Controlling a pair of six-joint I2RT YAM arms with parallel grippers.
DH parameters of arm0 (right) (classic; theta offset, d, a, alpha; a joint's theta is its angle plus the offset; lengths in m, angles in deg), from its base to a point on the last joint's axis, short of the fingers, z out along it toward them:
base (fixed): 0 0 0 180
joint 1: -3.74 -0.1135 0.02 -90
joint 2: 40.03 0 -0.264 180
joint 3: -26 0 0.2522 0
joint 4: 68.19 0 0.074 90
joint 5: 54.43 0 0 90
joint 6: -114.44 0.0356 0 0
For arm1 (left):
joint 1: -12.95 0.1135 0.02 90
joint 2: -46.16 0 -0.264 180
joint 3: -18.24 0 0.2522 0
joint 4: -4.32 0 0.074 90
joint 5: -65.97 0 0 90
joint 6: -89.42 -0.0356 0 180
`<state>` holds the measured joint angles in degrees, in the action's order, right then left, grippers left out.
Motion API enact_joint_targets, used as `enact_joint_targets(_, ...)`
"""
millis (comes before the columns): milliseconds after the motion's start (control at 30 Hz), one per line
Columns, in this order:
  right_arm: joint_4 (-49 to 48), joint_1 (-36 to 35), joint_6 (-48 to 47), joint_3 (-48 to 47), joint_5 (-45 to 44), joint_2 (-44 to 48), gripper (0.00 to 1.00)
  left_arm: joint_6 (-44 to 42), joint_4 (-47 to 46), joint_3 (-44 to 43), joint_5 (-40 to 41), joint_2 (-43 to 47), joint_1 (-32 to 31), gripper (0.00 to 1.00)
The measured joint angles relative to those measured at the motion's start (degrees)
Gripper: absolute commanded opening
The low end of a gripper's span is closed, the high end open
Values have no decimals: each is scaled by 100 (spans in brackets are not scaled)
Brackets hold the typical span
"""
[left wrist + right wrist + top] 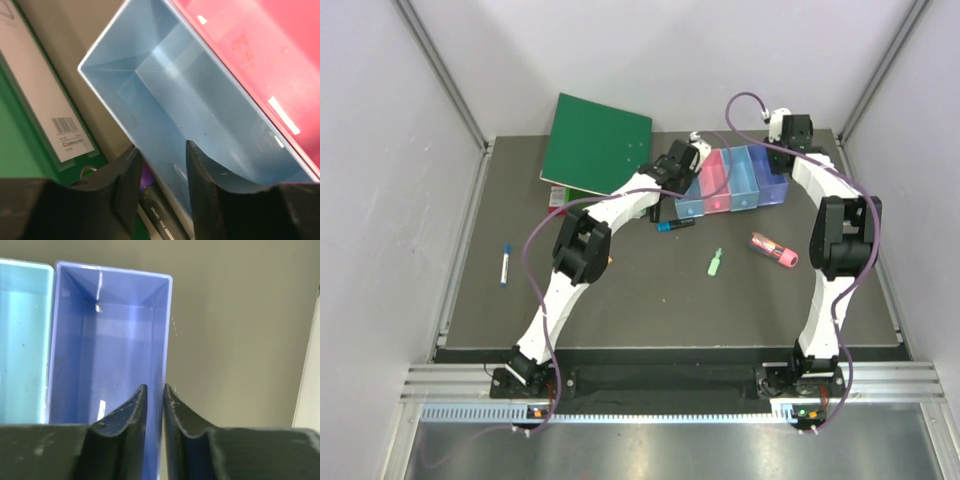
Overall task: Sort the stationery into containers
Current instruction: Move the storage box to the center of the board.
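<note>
Marker [675,225] seems light, stiff, slick: pinch mid-barrel. Left tool [162,150] gapes partway, empty; right tool [155,388] sits near-closed astride purple bin [107,355] wall, grip unclear.

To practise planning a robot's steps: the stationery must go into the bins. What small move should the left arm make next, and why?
Probably shift the left gripper off the leftmost light blue bin and down onto the black-blue marker. Its jaws stand open and empty, and the marker lies on the table right beside that bin, close under this gripper.
</note>
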<state>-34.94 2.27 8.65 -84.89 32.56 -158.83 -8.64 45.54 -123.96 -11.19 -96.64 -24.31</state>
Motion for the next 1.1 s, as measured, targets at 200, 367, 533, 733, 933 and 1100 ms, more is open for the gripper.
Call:
enact_joint_targets(200,-111,-52,-144,2,0,-37,46,-155,-9,31,-68,0,-96,56)
enact_joint_targets(367,-116,-136,-286,92,0,-66,57,-186,-20,33,-61,0,-116,63)
enact_joint_targets(533,-92,-192,-363,199,-7,-87,63,-221,-46,42,24,0,-127,64)
enact_joint_targets(733,-240,-286,-420,229,-109,-81,74,-258,-144,63,186,0,-181,66)
enact_joint_targets(933,-442,-293,-474,505,-219,61,79,-293,-350,146,393,2,-205,69)
enact_joint_targets(1100,-428,-308,-437,599,-225,247,82,-417,-588,186,614,28,-243,72)
